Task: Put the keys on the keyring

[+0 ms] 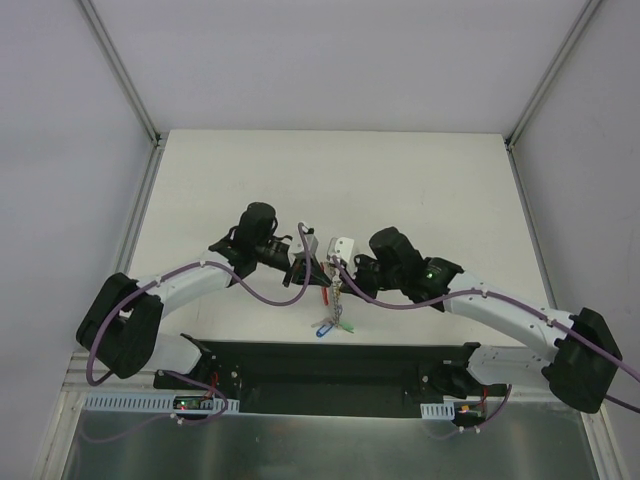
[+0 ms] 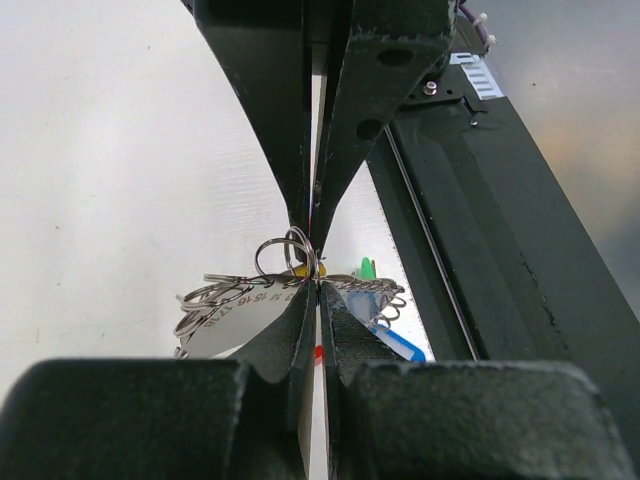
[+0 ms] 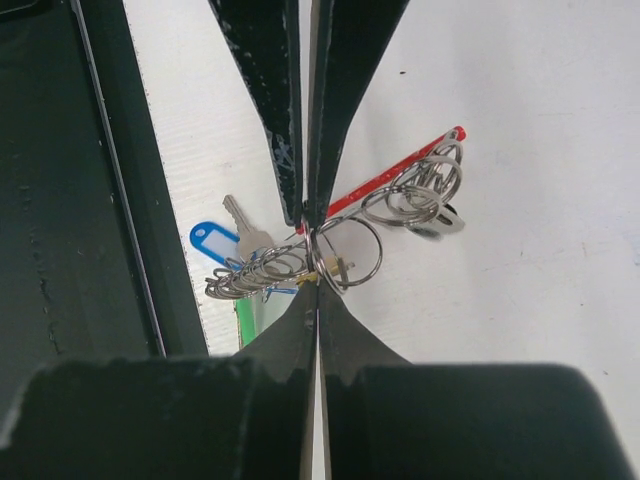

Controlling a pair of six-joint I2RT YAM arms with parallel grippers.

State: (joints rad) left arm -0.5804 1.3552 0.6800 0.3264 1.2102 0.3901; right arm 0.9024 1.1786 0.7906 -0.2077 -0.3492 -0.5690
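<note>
1. Left fingers [image 2: 294, 345]: pressed together, tips meeting the right arm's tips head-on. A sliver of the red band shows in the slit between them, so they pinch the keyring.
2. Right fingers [image 3: 282, 340]: pressed together, tip to tip with the left pair. A thin metal ring of the keyring sits clamped at their tips.
3. Keyring [image 3: 396, 174]: red band running out sideways from the pinch point. A thin metal ring stands at the joined tips, at the middle of the surface [image 1: 400, 180], between the two arms.
4. Keys [image 3: 236, 252]: bunched on a string of small rings just beside the fingertips, on the side toward the black base plate [image 1: 330, 365]. A blue cap, a green cap and a bit of yellow show. Whether they rest on the surface or hang cannot be told.
5. Silver tag [image 2: 236, 316]: flat, stamped with numbers, beside the left fingertips among further rings.
6. Loose rings [image 3: 428, 188]: a cluster at the far end of the red band.
</note>
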